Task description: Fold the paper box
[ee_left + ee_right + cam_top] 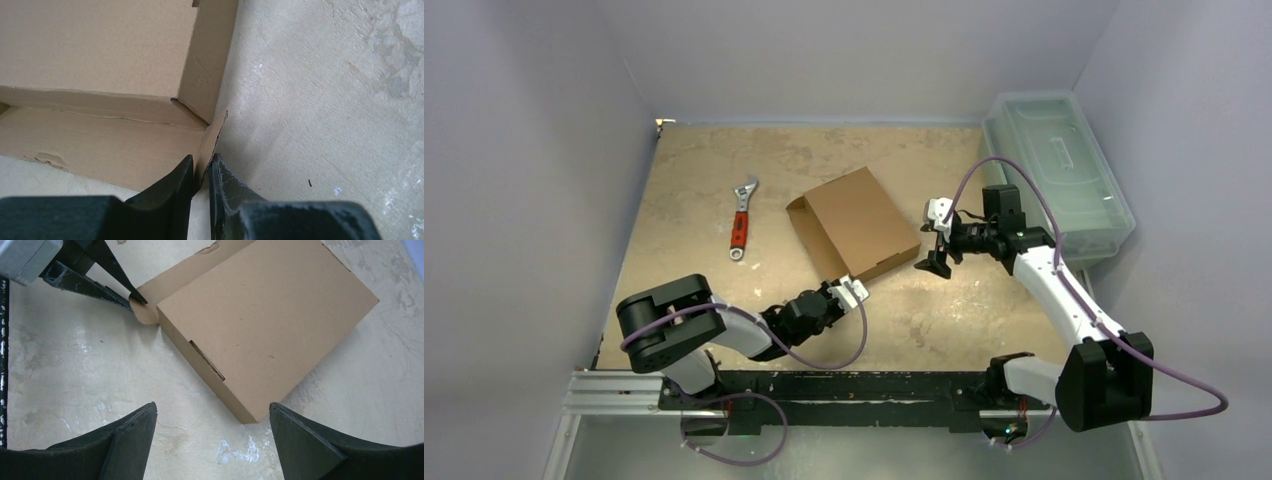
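Observation:
The paper box (852,222) is plain brown cardboard, lying closed and shallow in the middle of the table, with one side flap standing open at its left. My left gripper (842,287) is at the box's near corner, shut on a small cardboard tab (212,137) that sticks out from that corner. In the right wrist view the left gripper's fingertips (131,297) pinch that tab beside the box (265,315). My right gripper (934,263) hovers open and empty just off the box's right corner, its fingers (130,432) wide apart over bare table.
A red-handled adjustable wrench (741,229) lies left of the box. A translucent pale-green plastic bin (1056,170) stands at the back right against the wall. Grey walls close in the table on three sides.

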{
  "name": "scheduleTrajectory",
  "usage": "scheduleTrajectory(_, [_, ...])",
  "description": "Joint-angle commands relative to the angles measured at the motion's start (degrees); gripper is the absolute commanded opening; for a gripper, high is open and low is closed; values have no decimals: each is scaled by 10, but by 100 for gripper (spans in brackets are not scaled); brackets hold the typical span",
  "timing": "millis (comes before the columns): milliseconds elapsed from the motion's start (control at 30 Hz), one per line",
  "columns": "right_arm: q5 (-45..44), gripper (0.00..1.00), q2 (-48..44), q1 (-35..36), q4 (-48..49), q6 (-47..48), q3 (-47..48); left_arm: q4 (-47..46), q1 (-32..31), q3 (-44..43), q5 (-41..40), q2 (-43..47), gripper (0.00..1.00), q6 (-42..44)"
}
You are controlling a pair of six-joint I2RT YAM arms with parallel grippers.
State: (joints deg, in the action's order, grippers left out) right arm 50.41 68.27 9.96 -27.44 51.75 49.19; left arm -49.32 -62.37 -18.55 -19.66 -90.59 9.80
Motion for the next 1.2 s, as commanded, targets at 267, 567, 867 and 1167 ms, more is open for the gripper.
scheduleTrajectory(267, [-1,86,10,-2,4,8,-2,-39,20,-22,43,-1,17,-69])
scheduleTrajectory(567, [0,86,13,-2,5,6,-2,-41,27,-29,72,-3,20,-88])
scheduleTrajectory(867, [1,86,19,-3,9,-4,-3,-57,29,-42,90,-24,24,-94])
scheduleTrajectory(1167, [5,86,26,-2,12,-15,-2,-61,34,-37,69,-25,6,-118])
